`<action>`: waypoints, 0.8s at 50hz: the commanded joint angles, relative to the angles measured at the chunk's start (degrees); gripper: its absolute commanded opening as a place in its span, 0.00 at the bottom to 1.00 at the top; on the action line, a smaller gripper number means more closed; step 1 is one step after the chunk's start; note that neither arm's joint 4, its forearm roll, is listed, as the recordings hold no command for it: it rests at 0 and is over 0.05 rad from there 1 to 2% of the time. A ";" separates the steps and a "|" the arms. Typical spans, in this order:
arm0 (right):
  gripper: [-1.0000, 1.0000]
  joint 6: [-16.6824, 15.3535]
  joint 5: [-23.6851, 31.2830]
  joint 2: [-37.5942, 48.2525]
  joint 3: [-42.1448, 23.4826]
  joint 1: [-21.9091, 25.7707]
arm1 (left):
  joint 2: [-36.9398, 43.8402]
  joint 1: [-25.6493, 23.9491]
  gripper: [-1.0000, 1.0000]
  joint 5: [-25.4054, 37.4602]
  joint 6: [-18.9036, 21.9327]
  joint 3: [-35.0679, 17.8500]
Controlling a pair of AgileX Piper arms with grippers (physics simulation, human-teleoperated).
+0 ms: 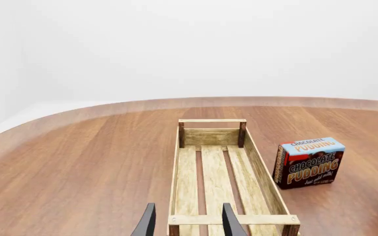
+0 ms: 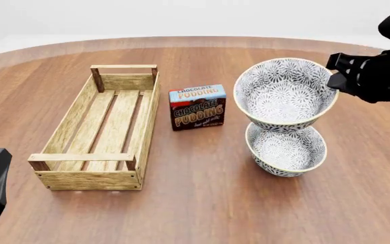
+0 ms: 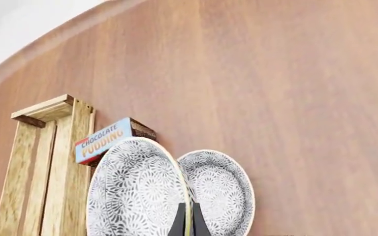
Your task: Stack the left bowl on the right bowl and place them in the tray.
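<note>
Right gripper (image 3: 189, 219): pinches the raised bowl's (image 2: 286, 96) rim (its wrist view and the front view show the fingers).
Left gripper (image 1: 187, 221): fingers parted, nothing between, near the tray's (image 2: 79, 178) end.
Bowls: two; the lower one (image 2: 286, 150) on the table.
Tray: one, left of the pudding box (image 2: 197, 107).

I note: tray (image 2: 66, 129) pale raw-looking wood; table (image 2: 202, 203) smooth brown wood grain; bowls (image 2: 284, 94) glossy, ceramic-looking; pudding box (image 2: 196, 108) printed card.

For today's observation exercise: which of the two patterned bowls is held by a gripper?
The upper bowl, nearer to the camera: the right gripper pinches its rim. The lower bowl sits free on the table.
</note>
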 commanded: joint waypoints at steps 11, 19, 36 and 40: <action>0.00 1.71 -3.60 -0.81 5.42 -1.53 | 0.00 -0.01 1.00 0.00 0.00 0.00; 0.00 2.66 -4.30 -1.91 7.29 -2.35 | 0.00 0.00 1.00 0.00 0.01 0.00; 0.00 2.73 -6.41 0.01 8.57 -4.16 | 0.00 -0.01 1.00 0.00 0.01 0.00; 0.00 2.53 -7.78 1.84 8.95 -4.84 | -0.01 -0.02 1.00 -0.01 0.01 0.00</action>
